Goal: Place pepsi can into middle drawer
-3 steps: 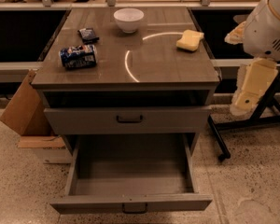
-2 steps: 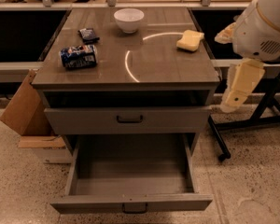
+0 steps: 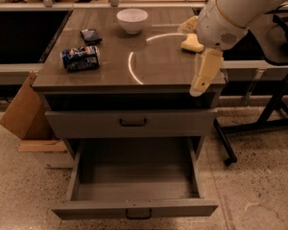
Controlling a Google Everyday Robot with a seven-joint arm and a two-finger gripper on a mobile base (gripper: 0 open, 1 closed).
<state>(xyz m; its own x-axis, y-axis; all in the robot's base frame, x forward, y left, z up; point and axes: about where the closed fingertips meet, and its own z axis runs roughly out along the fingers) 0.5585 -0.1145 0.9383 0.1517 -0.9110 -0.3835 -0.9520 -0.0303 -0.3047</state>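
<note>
The pepsi can, blue and dented, lies on its side at the left of the cabinet top. The middle drawer is pulled wide open below, and its grey inside holds nothing. My gripper hangs from the white arm over the right front edge of the cabinet top, far to the right of the can. It holds nothing that I can see.
A white bowl and a small dark packet sit at the back of the top. A yellow sponge lies partly behind my arm. The upper drawer is closed. A cardboard box stands at the left and black stand legs at the right.
My arm and gripper have moved left, from beside the cabinet to over its right front edge. The can and the drawer have not moved.
</note>
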